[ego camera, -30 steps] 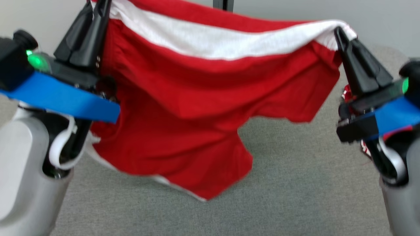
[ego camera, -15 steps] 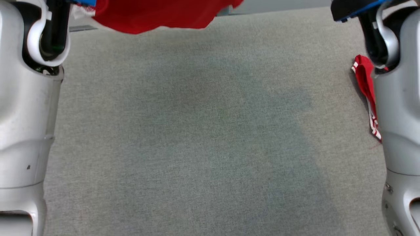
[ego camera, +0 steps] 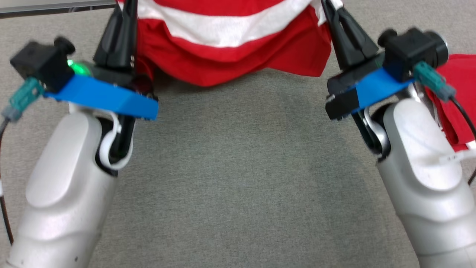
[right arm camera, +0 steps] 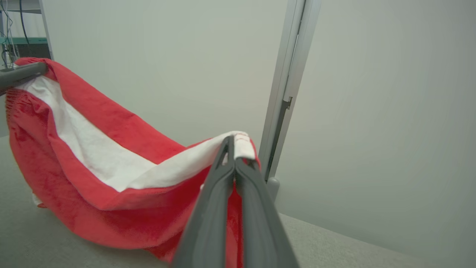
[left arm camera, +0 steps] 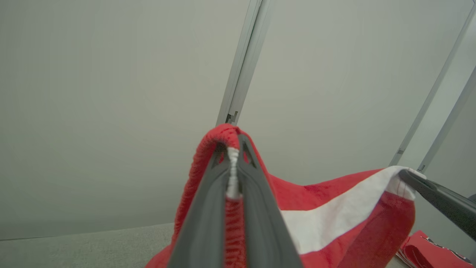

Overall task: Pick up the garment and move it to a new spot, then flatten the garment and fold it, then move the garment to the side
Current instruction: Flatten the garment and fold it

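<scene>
One gray carpet [ego camera: 241, 178] lies under the garment [ego camera: 230, 59], pale wall [left arm camera: 111, 93] behind. Red with a white stripe, it sags, pinched by left gripper [ego camera: 125, 15] and right gripper [ego camera: 331, 11].

The light is soft and even and seems to come from above; on the grey carpet [ego camera: 238, 167] lies only a faint darker shadow under the garment [ego camera: 230, 44]. The head view is a little blurred, most at the black camera block [ego camera: 41, 65] on the left arm, where a green lamp [ego camera: 76, 67] glows bright. In both wrist views the dark fingers [left arm camera: 208, 223] are close to the lens and out of focus.
</scene>
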Controlling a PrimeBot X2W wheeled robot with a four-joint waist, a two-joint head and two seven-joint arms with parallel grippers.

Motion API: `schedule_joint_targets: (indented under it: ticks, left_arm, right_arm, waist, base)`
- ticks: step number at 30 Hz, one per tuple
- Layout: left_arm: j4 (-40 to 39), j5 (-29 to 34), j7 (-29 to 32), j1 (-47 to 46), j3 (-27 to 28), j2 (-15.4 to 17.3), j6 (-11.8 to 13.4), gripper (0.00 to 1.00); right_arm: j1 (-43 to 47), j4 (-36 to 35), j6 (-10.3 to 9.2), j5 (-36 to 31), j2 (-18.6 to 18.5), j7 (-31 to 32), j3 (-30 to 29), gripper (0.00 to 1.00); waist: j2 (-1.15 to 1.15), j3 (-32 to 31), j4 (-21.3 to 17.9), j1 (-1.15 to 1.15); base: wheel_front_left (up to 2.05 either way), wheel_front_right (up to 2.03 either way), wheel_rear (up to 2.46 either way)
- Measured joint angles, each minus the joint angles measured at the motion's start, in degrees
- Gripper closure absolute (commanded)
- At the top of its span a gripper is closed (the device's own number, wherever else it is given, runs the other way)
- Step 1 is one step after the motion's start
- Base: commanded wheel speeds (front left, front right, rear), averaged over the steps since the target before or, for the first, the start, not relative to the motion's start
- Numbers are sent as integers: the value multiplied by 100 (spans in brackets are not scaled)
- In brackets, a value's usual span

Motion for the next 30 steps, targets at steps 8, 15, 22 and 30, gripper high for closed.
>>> schedule_joint_targets:
  ticks: [8, 15, 22, 30]
  left_arm:
    - [-1227, 282, -16, 1495, 274, -87, -16, 100]
    - [-2097, 498, -18, 2809, 364, -247, -16, 100]
    - [-2842, 548, -18, 4227, 539, -339, -13, 100]
    - [-3065, 544, -19, 5140, 519, -554, 20, 100]
  right_arm:
    - [1488, -999, 0, 303, -121, 4, -318, 100]
    - [2876, -2067, 0, 342, -79, 324, -710, 100]
    - [4288, -3196, 0, 360, 127, 787, -1092, 100]
    - [5056, -3875, 0, 333, 324, 1232, -1390, 100]
  waist:
    - [0, -303, 219, -1]
    - [0, -803, 355, -2]
    - [0, -1364, 339, -3]
    - [0, -1532, 430, -3]
  base:
    - [0, 0, 0]
    - [0, 0, 0]
    - [0, 0, 0]
    - [0, 0, 0]
